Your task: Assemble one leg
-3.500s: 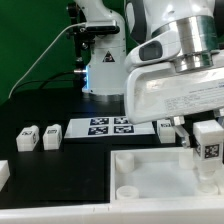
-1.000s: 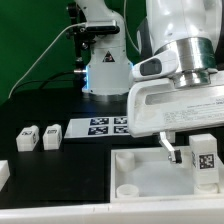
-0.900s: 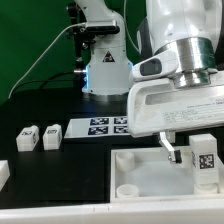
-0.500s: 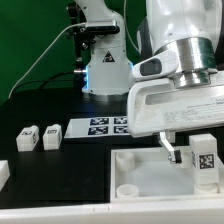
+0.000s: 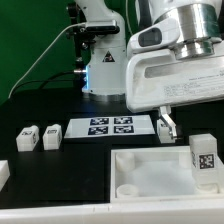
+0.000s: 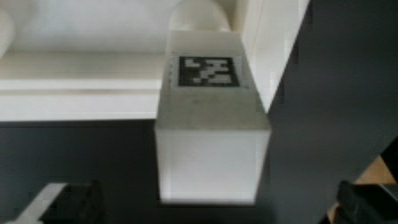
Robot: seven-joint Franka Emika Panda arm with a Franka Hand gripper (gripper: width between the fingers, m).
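**Claw hangs open over upright leg**

I am watching the claw (image 5: 197,125) hang released above the leg (image 5: 203,160), with a clear gap between them and nothing in its grasp. In the exterior view I can see only one finger (image 5: 165,127), pointing down behind the panel's far edge. The other finger is out of sight at the frame's right edge.

The leg stands upright on the white panel (image 5: 150,165) at the exterior view's right, with its black-and-white tag facing the camera. I cannot tell from either view whether its foot sits in a hole. One round socket (image 5: 127,188) shows at the panel's near left corner.

The wrist view looks at the leg (image 6: 214,140) at a slant. The tag is on one face, and the dark fingertips (image 6: 57,203) are spread wide on either side without touching it.

Two spare legs (image 5: 27,137) (image 5: 51,136) lie side by side on the black table (image 5: 60,170), well to the exterior view's left. The marker board (image 5: 110,127) lies flat between them and the finger, and the arm's white base (image 5: 105,70) stands beyond it.
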